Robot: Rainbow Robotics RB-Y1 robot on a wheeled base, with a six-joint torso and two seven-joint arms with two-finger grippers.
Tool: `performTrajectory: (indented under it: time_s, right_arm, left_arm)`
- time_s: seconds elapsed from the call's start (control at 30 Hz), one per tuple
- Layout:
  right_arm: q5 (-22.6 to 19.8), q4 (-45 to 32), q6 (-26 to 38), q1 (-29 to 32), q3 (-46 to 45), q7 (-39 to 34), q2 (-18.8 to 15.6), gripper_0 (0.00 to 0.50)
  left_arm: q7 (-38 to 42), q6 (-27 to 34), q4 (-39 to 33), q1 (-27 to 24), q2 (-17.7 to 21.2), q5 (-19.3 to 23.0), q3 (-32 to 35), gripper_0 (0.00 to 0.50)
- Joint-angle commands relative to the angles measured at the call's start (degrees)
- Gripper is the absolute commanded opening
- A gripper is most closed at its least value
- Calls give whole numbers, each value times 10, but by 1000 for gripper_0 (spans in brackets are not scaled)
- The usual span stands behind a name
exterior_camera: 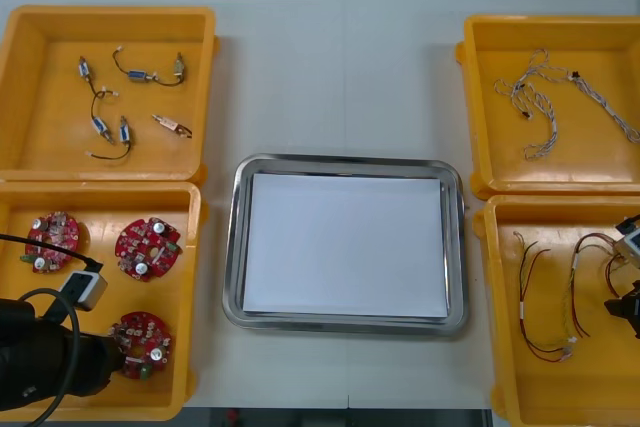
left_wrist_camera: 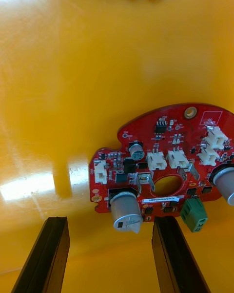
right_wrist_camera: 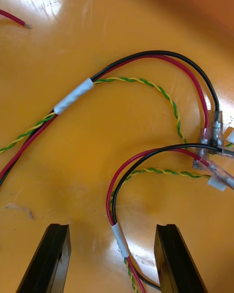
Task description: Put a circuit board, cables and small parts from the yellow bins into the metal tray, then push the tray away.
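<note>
My left gripper (left_wrist_camera: pixel 111 259) is open low over the near left yellow bin (exterior_camera: pixel 100 209); its arm shows at the front left corner (exterior_camera: pixel 112 357). A round red circuit board (left_wrist_camera: pixel 161 168) lies just ahead, its near edge and a silver can reaching between the fingers; it is the nearest board (exterior_camera: pixel 140 344) of three. My right gripper (right_wrist_camera: pixel 112 261) is open over the near right yellow bin (exterior_camera: pixel 600 219), at the table's right edge (exterior_camera: pixel 622 305). A red, black and yellow-green cable bundle (right_wrist_camera: pixel 119 237) with white tape runs between its fingers. The metal tray (exterior_camera: pixel 232 247), white inside, holds nothing.
Two more circuit boards (exterior_camera: pixel 147 247) (exterior_camera: pixel 53 240) lie farther back in the near left bin. The far left bin (exterior_camera: pixel 30 152) holds several small metal parts (exterior_camera: pixel 125 97). The far right bin (exterior_camera: pixel 590 57) holds twisted blue and white cables (exterior_camera: pixel 535 107). More red and black cables (exterior_camera: pixel 545 297) lie in the near right bin.
</note>
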Motion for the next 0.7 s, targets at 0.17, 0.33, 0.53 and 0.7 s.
performTrajectory:
  time_s: [0.17,0.33,0.53,0.7]
  right_arm:
    - [6,17,-21,-6,17,22,-21,500]
    - [8,22,-21,-4,18,23,-21,500]
    - [4,30,-26,-5,21,26,-22,500]
    - [4,40,-35,-5,28,27,-21,500]
  left_arm:
    - [57,-6,1,-17,24,-9,-20,500]
    - [58,-7,3,-18,23,-14,-20,500]
    - [62,-6,4,-22,24,-13,-20,500]
    - [64,-6,7,-25,24,-11,-20,500]
